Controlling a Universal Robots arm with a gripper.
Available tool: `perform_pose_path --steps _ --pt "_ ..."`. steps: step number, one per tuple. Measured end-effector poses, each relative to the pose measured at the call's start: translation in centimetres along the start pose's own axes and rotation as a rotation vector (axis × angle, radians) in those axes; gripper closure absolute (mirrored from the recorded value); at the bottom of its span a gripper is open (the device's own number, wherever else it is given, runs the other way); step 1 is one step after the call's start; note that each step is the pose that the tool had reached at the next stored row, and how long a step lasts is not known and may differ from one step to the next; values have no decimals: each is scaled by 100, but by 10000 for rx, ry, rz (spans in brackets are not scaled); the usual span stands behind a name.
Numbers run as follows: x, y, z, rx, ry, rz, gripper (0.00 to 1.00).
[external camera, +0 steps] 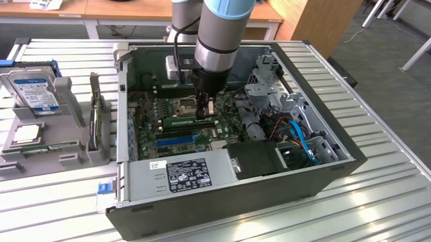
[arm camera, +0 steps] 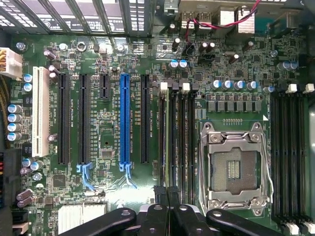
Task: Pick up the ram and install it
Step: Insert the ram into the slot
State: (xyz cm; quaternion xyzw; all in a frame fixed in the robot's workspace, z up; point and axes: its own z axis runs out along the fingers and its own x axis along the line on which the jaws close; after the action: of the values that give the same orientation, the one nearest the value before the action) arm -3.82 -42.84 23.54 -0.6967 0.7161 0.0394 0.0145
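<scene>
Open PC case (external camera: 256, 201) lies mid-bench (external camera: 384, 212), well clear of its edges. We see the motherboard (arm camera: 106, 142) exposed inside it. A gray fixture (external camera: 67, 151) with a hard drive (external camera: 32, 88) sits at the bench edge on the exterior view's left. The gripper (arm camera: 167, 192) is down inside the case, beside the CPU socket (arm camera: 235, 169), and is pinched tight on one end of the ram (arm camera: 170, 137). The ram stands on edge in a memory slot near the socket. We can't tell whether it's fully seated.

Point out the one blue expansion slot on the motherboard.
The blue slot, flanked by black slots; every other long one is black, save one white slot.
</scene>
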Motion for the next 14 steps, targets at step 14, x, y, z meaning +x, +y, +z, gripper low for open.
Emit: perform_pose_path --steps 14 --pt "-9 2 22 0 -2 0 89"
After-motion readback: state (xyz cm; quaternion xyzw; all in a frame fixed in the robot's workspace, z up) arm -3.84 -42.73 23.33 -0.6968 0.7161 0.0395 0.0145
